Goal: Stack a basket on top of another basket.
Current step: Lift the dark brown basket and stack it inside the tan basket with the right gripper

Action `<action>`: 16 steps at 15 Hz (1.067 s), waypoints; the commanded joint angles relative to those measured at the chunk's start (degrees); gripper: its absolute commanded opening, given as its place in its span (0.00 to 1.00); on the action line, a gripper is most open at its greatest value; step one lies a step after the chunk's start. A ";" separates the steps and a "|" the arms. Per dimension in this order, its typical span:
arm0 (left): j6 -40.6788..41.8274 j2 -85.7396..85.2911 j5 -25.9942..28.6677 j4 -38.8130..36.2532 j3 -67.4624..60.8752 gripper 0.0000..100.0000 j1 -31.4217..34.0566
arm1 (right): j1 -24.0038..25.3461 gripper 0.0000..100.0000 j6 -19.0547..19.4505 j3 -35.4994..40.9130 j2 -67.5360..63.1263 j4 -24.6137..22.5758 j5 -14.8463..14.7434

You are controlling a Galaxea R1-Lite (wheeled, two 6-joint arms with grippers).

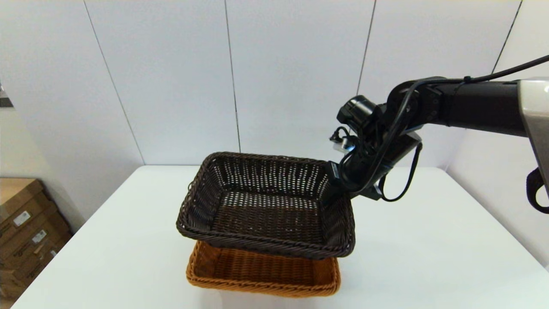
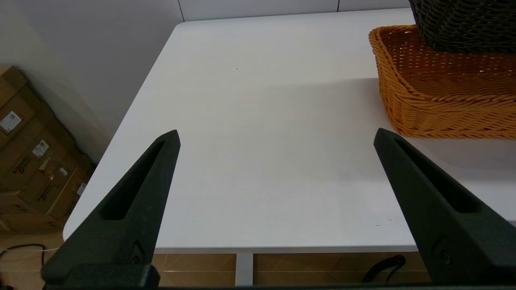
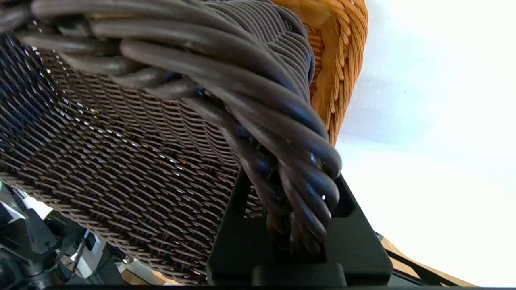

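The dark brown basket [image 1: 266, 204] hangs tilted in the air, its near edge just over the orange basket [image 1: 261, 272], which stands on the table near the front edge. My right gripper [image 1: 333, 180] is shut on the dark basket's far right rim. The right wrist view shows the braided rim [image 3: 282, 161] clamped between the fingers, with the orange basket [image 3: 338, 60] beyond it. My left gripper [image 2: 276, 139] is open and empty short of the table's front edge, well apart from the orange basket [image 2: 443, 100] and the dark basket [image 2: 463, 24] above it.
The white table [image 1: 429, 240] ends at a white panelled wall at the back. Cardboard boxes [image 1: 25, 227] stand on the floor beyond the table's left edge. My right arm's cables [image 1: 399, 189] hang beside the dark basket.
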State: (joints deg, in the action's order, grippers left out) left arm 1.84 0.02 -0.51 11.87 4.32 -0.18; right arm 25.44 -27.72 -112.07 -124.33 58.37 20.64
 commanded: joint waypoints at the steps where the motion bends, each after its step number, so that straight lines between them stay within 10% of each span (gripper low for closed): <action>1: 0.00 -0.02 -0.02 0.08 -0.01 1.00 0.01 | 0.40 0.00 -0.23 0.10 -1.35 0.61 -1.21; 16: 0.00 -0.02 -0.02 0.08 -0.01 1.00 0.01 | 2.24 0.00 1.79 0.18 -4.60 1.75 -1.21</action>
State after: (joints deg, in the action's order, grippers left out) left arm 1.87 0.02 -0.51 11.87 4.32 -0.18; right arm 27.67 -25.77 -111.89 -128.56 59.87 19.29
